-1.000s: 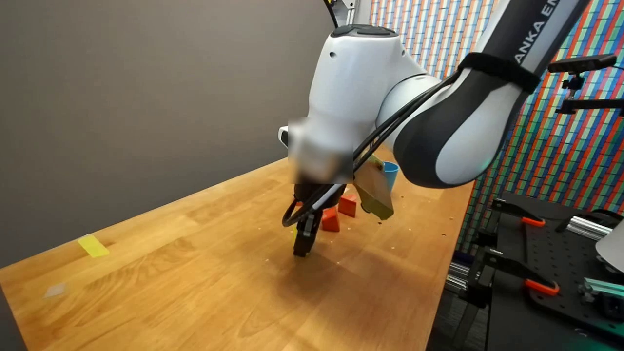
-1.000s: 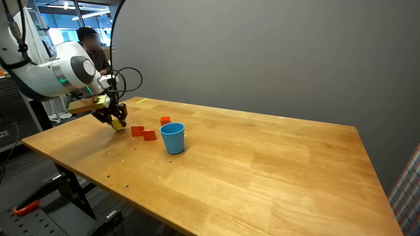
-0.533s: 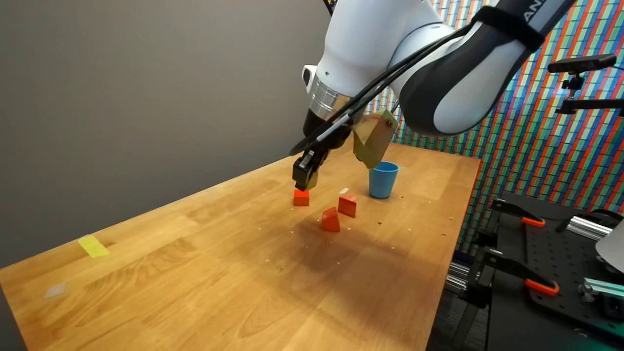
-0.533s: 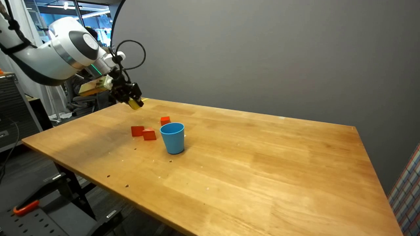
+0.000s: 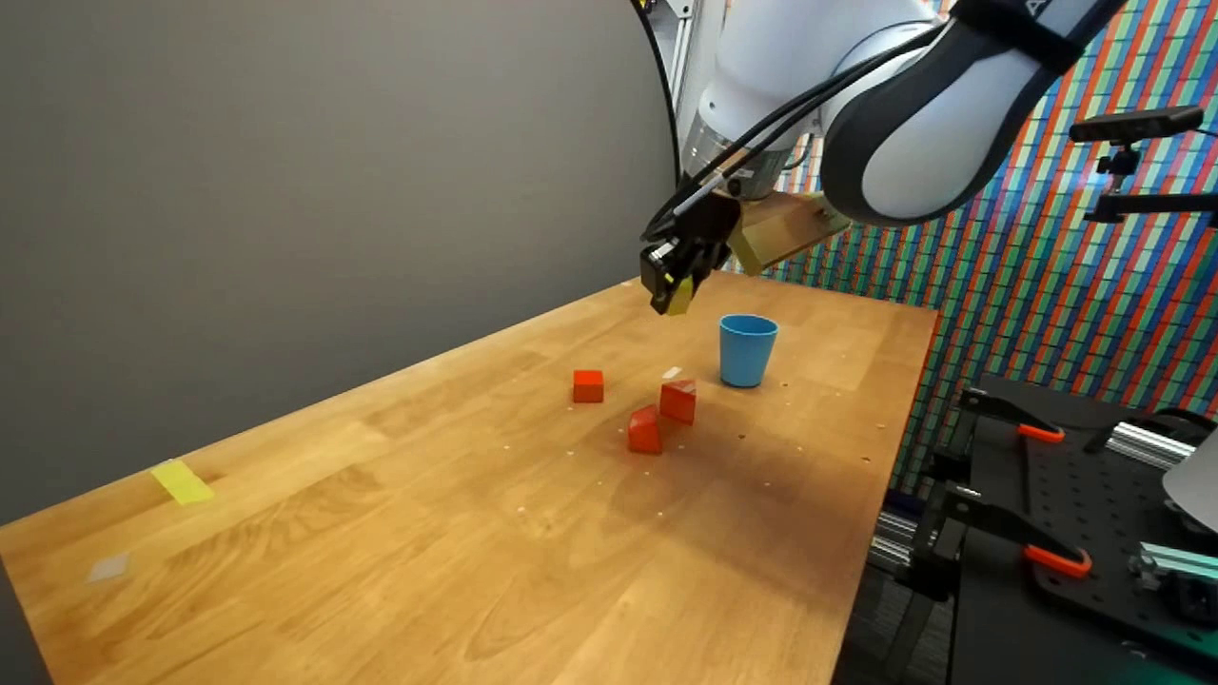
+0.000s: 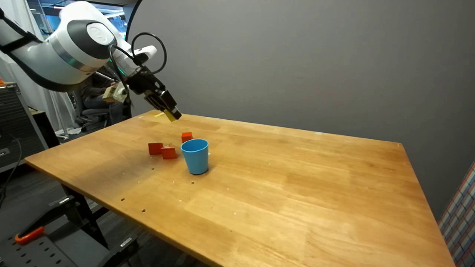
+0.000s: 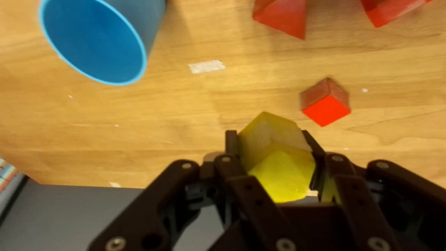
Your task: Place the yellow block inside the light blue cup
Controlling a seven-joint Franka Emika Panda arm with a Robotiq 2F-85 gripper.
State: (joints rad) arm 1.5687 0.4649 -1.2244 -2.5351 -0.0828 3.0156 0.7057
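Wrist view gives me the closest look at the pincer (image 7: 271, 146): its dark fingers (image 7: 231, 143) are parted by just the width of the yellow block (image 7: 284, 170) and grip it from either side. So it has a firm hold of something, spread no farther than that block makes it. One end of the block sticks out past the fingertips, duller than the bright yellow face nearer the camera.

Looking across the room, I see the same thing in both exterior views: the pincer hangs tilted at the end of the white arm (image 6: 70, 55), raised off the bench (image 6: 297, 193), with a bit of yellow poking out at its tips. From there the fingers cover a good part of the block.

As for the light blue cup (image 5: 748, 354), it stands upright on the bench, apart from the pincer, and the block is outside it. Seen from the wrist it sits toward the upper left, its mouth turned to the camera. A small pale strip (image 7: 207, 66) lies on the wood near it.

Three red blocks (image 5: 677, 403) rest on the bench as well, two of them near each other and the third a little off by itself. Farther along, near the wall (image 5: 285, 238), lies a flat yellow scrap (image 5: 183, 480).
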